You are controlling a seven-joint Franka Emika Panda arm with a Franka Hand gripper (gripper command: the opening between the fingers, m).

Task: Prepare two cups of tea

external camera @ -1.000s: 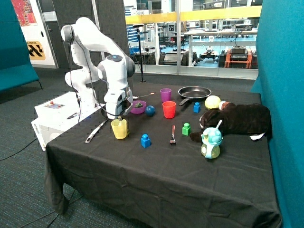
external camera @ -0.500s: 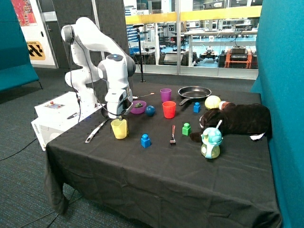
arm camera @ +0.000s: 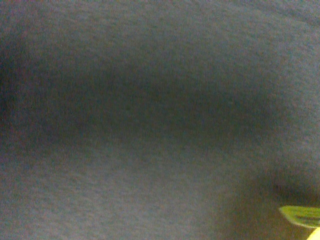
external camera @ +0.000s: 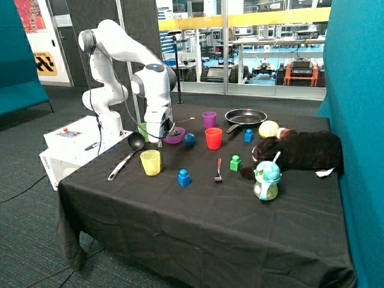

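Note:
A yellow cup (external camera: 150,162) stands near the table's front left, with a red cup (external camera: 213,138) and a purple cup (external camera: 209,119) further back. A green cup (external camera: 143,129) is partly hidden behind the arm. My gripper (external camera: 159,138) hangs low over the cloth between the yellow cup and a purple bowl (external camera: 176,136), behind the yellow cup and apart from it. No white tea packets show in either view. The wrist view shows only dark cloth (arm camera: 150,115) and a yellow-green edge (arm camera: 302,216) at one corner.
A black ladle (external camera: 134,143) lies beside the yellow cup. A blue ball (external camera: 189,140), frying pan (external camera: 245,116), fork (external camera: 218,170), blue block (external camera: 183,177), green block (external camera: 235,162), toy teapot (external camera: 266,180), yellow ball (external camera: 268,128) and dark plush toy (external camera: 303,150) are spread over the table.
My gripper has risen from just above the yellow cup and moved back toward the purple bowl. The ladle's bowl and the green cup now show beside the arm.

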